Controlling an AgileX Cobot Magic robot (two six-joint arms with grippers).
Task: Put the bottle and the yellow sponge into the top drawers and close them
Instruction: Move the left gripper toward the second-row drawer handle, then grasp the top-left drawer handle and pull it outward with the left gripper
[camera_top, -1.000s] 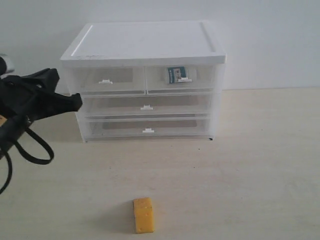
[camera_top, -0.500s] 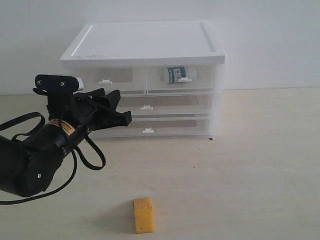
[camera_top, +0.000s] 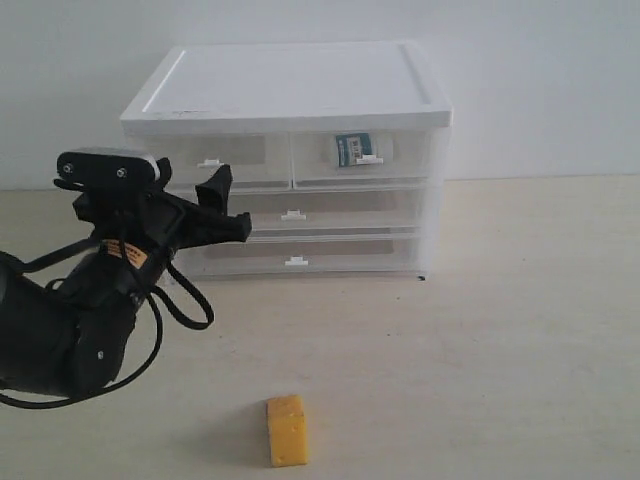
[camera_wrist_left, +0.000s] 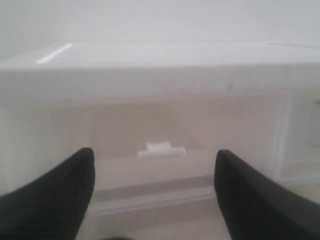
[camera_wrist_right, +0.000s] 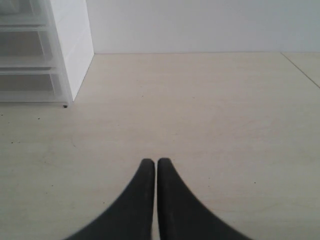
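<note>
The bottle (camera_top: 352, 149) lies inside the shut top right drawer (camera_top: 400, 160) of the white cabinet (camera_top: 290, 85). The top left drawer (camera_top: 240, 155) is shut too and looks empty. On the table in front lies the yellow sponge (camera_top: 287, 430), far from both arms. My left gripper (camera_top: 228, 208) hangs open just before the cabinet's left front, empty. In the left wrist view that gripper (camera_wrist_left: 155, 155) faces the top left drawer's white tab handle (camera_wrist_left: 161, 149), which sits between its spread fingers (camera_wrist_left: 60, 200), apart from them. My right gripper (camera_wrist_right: 150, 162) is shut and empty over bare table.
Two full-width translucent drawers (camera_top: 292, 215) sit under the top pair, both shut. The cabinet's right corner (camera_wrist_right: 67, 55) shows in the right wrist view. The left arm's black cable (camera_top: 185, 300) loops beside it. A white wall stands behind.
The left arm swung in from the left edge toward the cabinet front, then lowered its gripper a little toward the top left drawer. Sponge, bottle and drawers have not moved.
</note>
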